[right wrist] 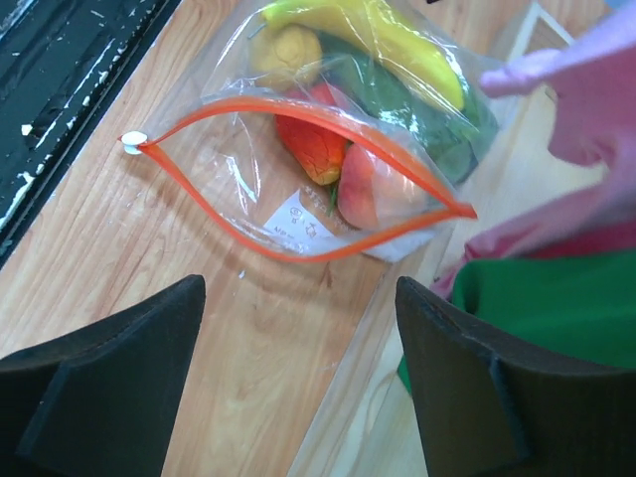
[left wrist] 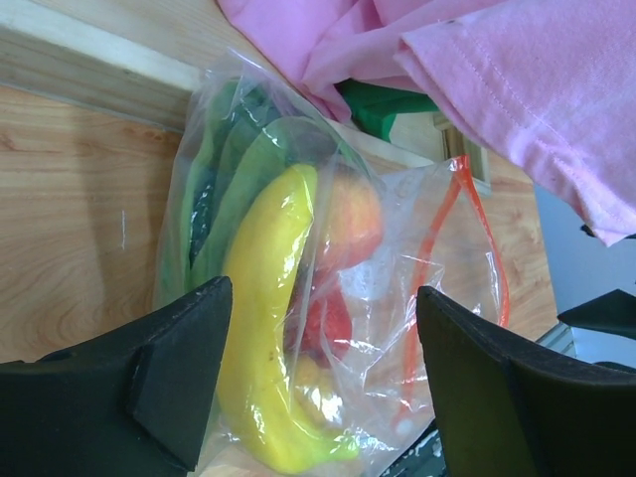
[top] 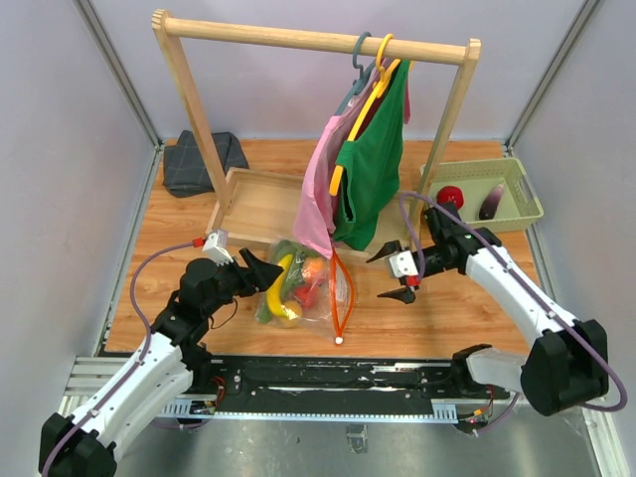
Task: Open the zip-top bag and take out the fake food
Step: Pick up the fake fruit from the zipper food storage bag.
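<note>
The white label [right wrist: 298, 219] in the zip-top bag [top: 333, 293] cannot be read. The bag is laid at centre frame, fake food [top: 288, 286] inside, overhung by a pink garment [top: 316, 199]. Left gripper [top: 270, 273] and right gripper [top: 386, 275] are held wide, empty.

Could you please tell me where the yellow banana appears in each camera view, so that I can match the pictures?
Top external: the banana lies in the left part of the zip-top bag, low centre.
Left wrist: it fills the lower centre, inside the bag.
Right wrist: it sits at the top edge, on the bag's far side.
Shared landmark: the pink garment beside the bag shows in all three.
</note>
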Available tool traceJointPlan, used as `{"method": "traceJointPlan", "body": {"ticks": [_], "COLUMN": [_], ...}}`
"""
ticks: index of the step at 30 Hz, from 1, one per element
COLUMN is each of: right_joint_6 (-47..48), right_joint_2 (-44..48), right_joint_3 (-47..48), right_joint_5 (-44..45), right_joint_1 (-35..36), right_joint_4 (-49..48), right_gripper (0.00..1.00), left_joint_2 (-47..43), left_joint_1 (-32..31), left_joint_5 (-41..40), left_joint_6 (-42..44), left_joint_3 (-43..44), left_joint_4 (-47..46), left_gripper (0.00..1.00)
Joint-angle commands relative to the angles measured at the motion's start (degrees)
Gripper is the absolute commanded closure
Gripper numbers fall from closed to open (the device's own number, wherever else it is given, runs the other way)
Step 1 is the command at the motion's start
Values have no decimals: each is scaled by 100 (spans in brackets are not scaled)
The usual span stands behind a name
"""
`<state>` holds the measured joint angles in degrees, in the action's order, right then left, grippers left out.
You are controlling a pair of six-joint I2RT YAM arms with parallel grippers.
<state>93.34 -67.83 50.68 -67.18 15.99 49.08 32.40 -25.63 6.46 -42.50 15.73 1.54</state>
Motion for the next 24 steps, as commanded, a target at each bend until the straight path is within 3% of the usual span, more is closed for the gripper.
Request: {"method": "traceJointPlan", "body": {"ticks": [1, 11, 17, 24], "right_joint_6": [-619, -1039, -1522, -1853], "right_joint_2": [-336, -719, -1058, -1538], "right_joint_3": [-135, -647, -715, -753], "right_joint_5": [738, 1614, 1984, 2241], "right_joint_1": [795, 2106, 2556, 2892], "right_joint_4": [-1330, -2699, -3584, -4416], "right_gripper": [25, 46, 60, 61], "left_joint_2": [-85, -803, -469, 240], "left_joint_1": [-13, -12, -4, -6], "left_joint_5": [107, 513, 506, 748], "left_joint_6": [-30, -155, -9, 136], "left_joint_3": [-80, -563, -600, -587], "left_joint_4": [21, -362, -447, -872], "left_gripper": [23, 24, 24, 24]}}
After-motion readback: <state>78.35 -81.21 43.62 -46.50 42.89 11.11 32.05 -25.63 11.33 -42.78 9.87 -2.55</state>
